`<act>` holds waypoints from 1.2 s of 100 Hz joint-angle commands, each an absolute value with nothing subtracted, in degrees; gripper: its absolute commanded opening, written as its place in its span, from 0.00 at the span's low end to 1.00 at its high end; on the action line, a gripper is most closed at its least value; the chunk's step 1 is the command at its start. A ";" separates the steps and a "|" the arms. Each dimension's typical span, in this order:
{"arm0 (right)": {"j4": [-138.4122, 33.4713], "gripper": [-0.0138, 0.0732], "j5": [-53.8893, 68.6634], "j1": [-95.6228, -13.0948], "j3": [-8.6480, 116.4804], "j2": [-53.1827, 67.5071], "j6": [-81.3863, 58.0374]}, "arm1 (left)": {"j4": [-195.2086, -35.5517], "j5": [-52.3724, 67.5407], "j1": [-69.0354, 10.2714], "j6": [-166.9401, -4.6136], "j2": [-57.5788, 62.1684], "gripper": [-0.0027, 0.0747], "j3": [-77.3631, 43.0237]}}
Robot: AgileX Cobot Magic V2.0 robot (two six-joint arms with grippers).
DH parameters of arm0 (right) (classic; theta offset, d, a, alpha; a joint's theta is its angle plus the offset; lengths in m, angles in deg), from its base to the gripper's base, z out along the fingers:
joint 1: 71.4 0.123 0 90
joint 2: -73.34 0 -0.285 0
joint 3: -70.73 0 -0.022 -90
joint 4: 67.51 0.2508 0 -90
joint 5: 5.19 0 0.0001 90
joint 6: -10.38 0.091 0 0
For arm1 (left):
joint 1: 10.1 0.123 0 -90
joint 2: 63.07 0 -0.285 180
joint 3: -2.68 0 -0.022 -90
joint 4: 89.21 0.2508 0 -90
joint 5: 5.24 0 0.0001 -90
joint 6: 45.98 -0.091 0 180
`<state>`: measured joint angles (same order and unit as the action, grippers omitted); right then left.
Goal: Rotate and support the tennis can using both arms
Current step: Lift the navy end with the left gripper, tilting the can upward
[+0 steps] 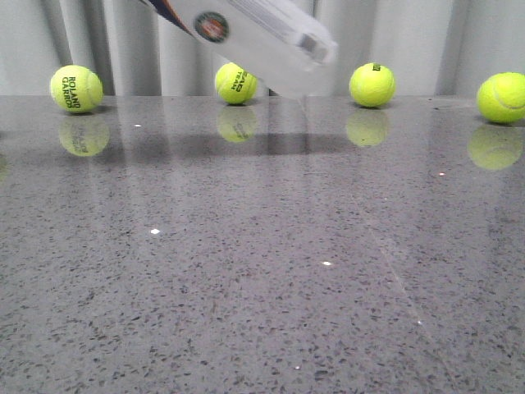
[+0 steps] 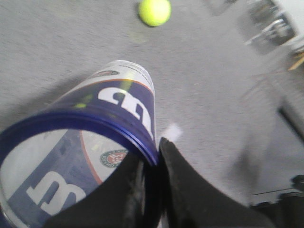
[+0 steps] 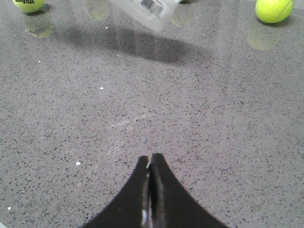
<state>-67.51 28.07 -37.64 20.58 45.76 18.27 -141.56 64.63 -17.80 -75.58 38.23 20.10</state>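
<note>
Grey speckled counter (image 1: 262, 271) filling the lower three quarters of the front view, glossy enough to mirror everything above it. Tennis can (image 1: 262, 37) at upper centre of that view, lifted clear of the counter, tilted with the ridged base down-right and the navy end running out of the top edge; round green emblem showing, shadow directly beneath. In the left wrist view, same can (image 2: 85, 156) at lower left, open navy rim toward the camera.

Left fingers (image 2: 151, 190) pinching only the thin rim wall, one finger inside, one outside. Right fingers (image 3: 150, 190) pressed together at bottom centre of the right wrist view, holding nothing, well apart from the can base (image 3: 142, 9) at the top edge.

Four yellow-green tennis balls along the far edge in the front view: "Roland Garros" one (image 1: 76, 89) at left, second (image 1: 236, 83) just below the can, third (image 1: 372, 84) right of centre, fourth (image 1: 502, 98) at the right edge.

Likely risks: thin rim grip and a long unsupported tube, so probable slipping or swinging during rotation; rim possibly flexing under the pinch. Right fingers needing to spread before supporting, otherwise likely nudging the base aside. Low base perhaps knocking the second ball.
</note>
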 commanded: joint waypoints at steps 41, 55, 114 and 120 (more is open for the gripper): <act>-67.87 0.08 23.99 -37.95 22.01 45.47 18.18 | -113.73 68.25 -27.00 -60.63 25.71 0.01 29.88; -67.87 0.08 23.99 -37.95 22.01 45.47 18.18 | -109.76 68.25 -29.22 -60.22 23.40 0.01 28.18; -67.87 0.08 23.99 -37.95 22.01 45.47 18.18 | -107.60 68.22 -31.41 -58.76 23.35 0.01 17.21; -67.87 0.08 23.99 -37.95 22.01 45.47 18.18 | -108.89 68.22 -31.41 -58.76 23.94 0.02 17.21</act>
<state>-67.51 28.07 -37.64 20.58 45.76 18.27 -105.60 67.49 -30.80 -59.27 24.62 15.77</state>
